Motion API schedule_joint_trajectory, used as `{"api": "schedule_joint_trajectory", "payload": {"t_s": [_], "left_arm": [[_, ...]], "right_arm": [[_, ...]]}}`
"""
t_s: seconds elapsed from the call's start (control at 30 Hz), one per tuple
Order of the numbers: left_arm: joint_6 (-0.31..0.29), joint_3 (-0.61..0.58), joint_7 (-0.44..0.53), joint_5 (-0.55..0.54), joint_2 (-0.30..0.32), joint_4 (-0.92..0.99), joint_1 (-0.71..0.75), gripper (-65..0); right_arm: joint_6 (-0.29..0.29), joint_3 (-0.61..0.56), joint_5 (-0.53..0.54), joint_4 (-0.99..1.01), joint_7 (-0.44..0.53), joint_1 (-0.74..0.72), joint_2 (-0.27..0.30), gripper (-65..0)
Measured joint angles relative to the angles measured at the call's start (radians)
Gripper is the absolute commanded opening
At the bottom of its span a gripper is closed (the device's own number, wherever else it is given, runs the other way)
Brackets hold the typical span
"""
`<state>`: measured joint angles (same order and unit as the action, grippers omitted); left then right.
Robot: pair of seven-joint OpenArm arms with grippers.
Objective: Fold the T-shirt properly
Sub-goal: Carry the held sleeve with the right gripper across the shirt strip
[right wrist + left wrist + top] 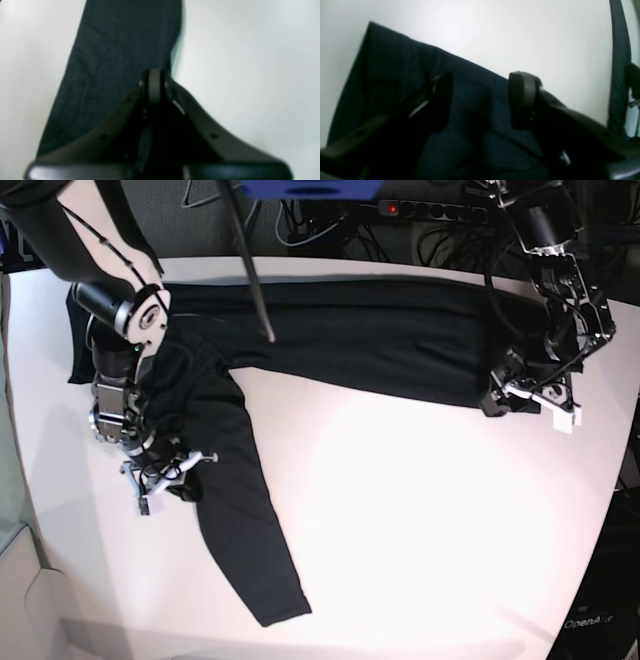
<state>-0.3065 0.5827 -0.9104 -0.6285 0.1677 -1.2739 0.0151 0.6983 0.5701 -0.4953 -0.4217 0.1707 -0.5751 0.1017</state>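
Black T-shirt (pixel 330 335) spread on white bench (pixel 420 520), one sleeve trailing toward the near edge. Right tool (pixel 155 86) pinched narrow at the sleeve's edge, cloth just beside; a grip on it cannot be told. Left tool (pixel 480 100) wide, straddling the hem. "OpenArm" lettering (pixel 592 622) legible on the base, near corner.

"OpenArm" — pale lettering on dark base (pixel 600 620), bottom right corner.
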Motion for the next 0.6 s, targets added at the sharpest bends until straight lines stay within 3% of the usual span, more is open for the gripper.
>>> {"api": "schedule_joint_trajectory", "payload": {"t_s": [0.27, 0.6], "left_arm": [[0.015, 0.0, -0.019, -0.087, 0.006, -0.004, 0.015, -28.8], [0.023, 0.0, -0.045, -0.121, 0.005, -0.021, 0.013, -28.8]], "right_arm": [[-0.003, -0.001, -0.032, -0.317, -0.05, 0.143, -0.108, -65.0], [-0.004, -0.108, -0.032, -0.58, -0.054, 0.286, -0.162, -65.0]]}}
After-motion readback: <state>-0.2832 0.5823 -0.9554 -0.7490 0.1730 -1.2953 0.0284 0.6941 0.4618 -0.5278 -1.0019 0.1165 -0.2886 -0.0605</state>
